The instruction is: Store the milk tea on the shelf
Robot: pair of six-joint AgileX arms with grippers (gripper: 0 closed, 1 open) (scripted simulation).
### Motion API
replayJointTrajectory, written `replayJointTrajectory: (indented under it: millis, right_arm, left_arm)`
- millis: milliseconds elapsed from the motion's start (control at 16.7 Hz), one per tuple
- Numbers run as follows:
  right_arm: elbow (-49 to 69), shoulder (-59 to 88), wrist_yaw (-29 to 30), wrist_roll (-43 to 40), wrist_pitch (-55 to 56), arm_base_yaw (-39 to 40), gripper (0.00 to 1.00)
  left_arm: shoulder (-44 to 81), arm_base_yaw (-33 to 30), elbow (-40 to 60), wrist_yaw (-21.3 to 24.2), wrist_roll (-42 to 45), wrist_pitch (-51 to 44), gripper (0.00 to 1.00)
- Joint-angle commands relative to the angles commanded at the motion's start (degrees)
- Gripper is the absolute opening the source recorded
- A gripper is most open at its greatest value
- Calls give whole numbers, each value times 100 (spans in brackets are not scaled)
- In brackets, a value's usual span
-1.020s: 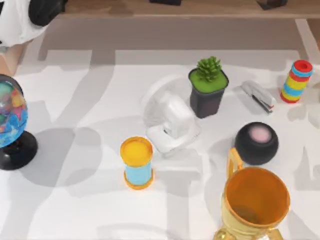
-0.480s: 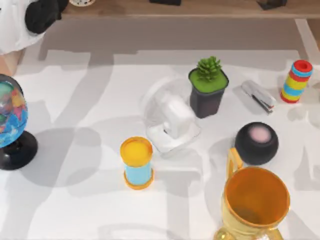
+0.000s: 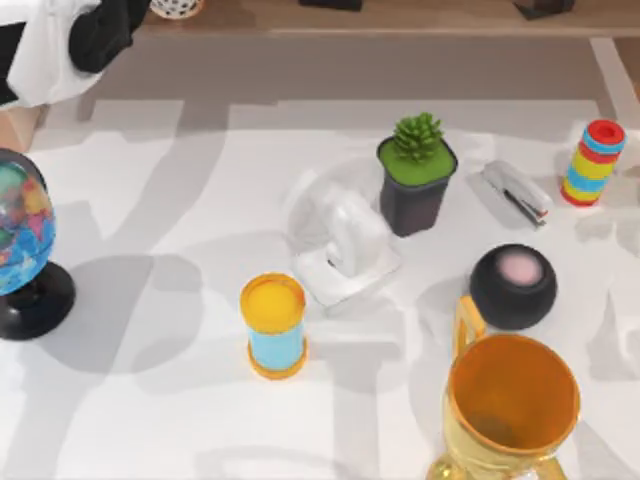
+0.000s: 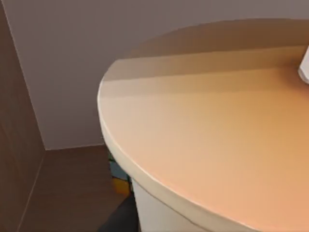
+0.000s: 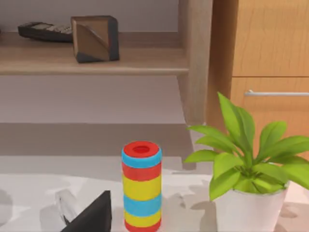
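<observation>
Your left arm (image 3: pixel 60 40) reaches over the shelf (image 3: pixel 400 18) at the top view's far left corner; the milk tea (image 3: pixel 176 7) shows just beside it at the shelf's edge, and its tan lid (image 4: pixel 217 145) sits close under the left wrist camera; whether the left gripper is open or closed on it you cannot tell. The blue can (image 3: pixel 273 325) stands on the white tabletop (image 3: pixel 150 420).

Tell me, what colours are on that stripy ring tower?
The ring tower has red, blue and yellow bands, with red on top. The right wrist view shows it best.
</observation>
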Motion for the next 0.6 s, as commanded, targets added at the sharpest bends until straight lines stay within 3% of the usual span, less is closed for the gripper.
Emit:
replayJointTrajectory:
  millis: [540,600]
  right_arm:
    - [0,0,0,0,0,0,100]
    - [0,0,0,0,0,0,100]
  left_arm:
    - [606,29,628,-249,-459,140,0]
    - [606,29,628,-249,-459,140,8]
